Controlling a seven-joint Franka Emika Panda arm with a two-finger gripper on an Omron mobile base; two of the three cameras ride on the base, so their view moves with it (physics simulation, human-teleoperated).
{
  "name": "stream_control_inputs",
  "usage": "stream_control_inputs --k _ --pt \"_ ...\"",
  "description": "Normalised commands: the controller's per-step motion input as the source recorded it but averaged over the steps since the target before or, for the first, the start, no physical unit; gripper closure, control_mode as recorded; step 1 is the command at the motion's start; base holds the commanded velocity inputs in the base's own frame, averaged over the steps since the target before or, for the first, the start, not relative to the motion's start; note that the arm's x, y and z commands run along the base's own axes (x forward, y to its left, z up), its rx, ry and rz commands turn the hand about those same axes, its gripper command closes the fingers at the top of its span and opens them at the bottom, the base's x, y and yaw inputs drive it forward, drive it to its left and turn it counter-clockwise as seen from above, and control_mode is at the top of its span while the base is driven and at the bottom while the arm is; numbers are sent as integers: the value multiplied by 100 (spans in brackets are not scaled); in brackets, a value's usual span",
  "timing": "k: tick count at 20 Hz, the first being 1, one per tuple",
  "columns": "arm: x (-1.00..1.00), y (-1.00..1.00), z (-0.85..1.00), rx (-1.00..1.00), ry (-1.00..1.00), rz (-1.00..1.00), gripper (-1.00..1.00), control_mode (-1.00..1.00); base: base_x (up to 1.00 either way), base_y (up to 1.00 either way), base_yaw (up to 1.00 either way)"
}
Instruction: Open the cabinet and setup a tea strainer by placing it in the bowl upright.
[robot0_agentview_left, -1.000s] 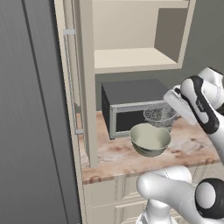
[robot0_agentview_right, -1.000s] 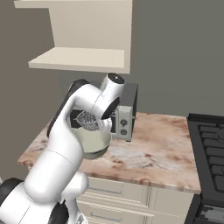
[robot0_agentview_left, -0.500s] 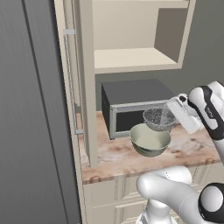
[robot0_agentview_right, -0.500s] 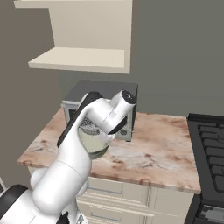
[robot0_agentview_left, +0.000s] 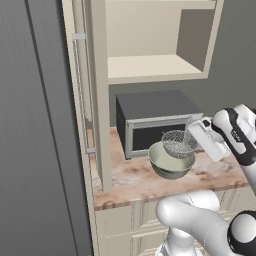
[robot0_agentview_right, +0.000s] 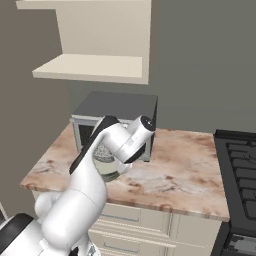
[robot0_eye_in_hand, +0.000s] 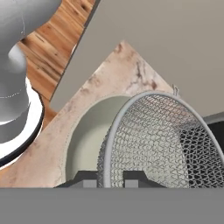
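The tea strainer (robot0_agentview_left: 179, 143) hangs just above the bowl (robot0_agentview_left: 171, 161), its mesh basket over the bowl's open mouth with the rim tipped a little rather than level. The fingers (robot0_eye_in_hand: 104, 178) are clenched on the strainer's rim, one tip on each side of the wire edge, as the hand view shows from close up; there the mesh (robot0_eye_in_hand: 162, 144) covers much of the bowl's pale interior (robot0_eye_in_hand: 85, 140). The white arm (robot0_agentview_left: 231, 135) reaches in from the right side of the bench (robot0_agentview_left: 135, 182), its hand close beside the strainer. The bowl sits on the marbled bench just in front of the dark microwave (robot0_agentview_left: 150, 120). Above the microwave the cabinet (robot0_agentview_left: 150, 65) stands open, its beige shelf bare, and its door (robot0_agentview_left: 82, 95) is swung out to the left with the slim silver handle (robot0_agentview_left: 77, 85) along its edge. From the right base view, the arm (robot0_agentview_right: 120, 145) covers most of the bowl (robot0_agentview_right: 107, 167), and a black stove top (robot0_agentview_right: 240, 165) lies at the far right of the bench.
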Motion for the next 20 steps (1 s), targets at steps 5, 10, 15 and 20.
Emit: stream_control_inputs --k 5,10,15,20 --pt "0 2 -29 0 0 7 100 -100 0 0 0" --pt "0 3 -24 0 0 9 100 -100 0 0 0" --pt "3 6 -18 0 -2 9 100 -100 0 0 0" --pt "13 13 -13 0 -1 9 100 -100 0 0 0"
